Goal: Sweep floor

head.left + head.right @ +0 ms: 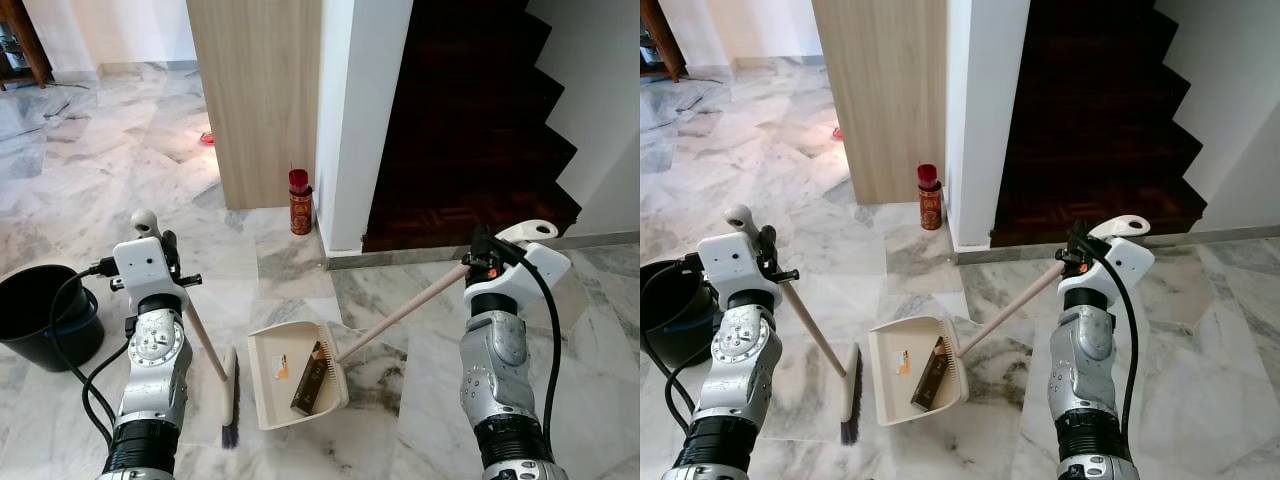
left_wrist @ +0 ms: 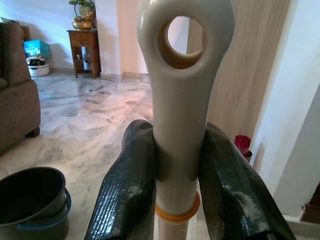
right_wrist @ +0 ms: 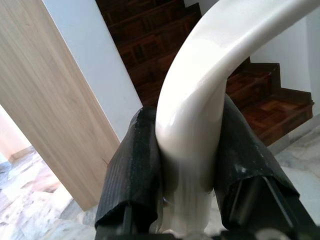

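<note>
On the marble floor [image 1: 80,170], the dustpan [image 1: 290,380] holds a brown wrapper [image 1: 312,377]; left gripper [image 2: 177,195] clamps broom [image 1: 212,372], right gripper [image 3: 187,170] dustpan handle [image 1: 400,313].

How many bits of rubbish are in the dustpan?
2: a dark brown wrapper lies toward the dustpan's handle side, and a small orange scrap lies beside it nearer the middle. Smaller dust may be too fine to see.
</note>
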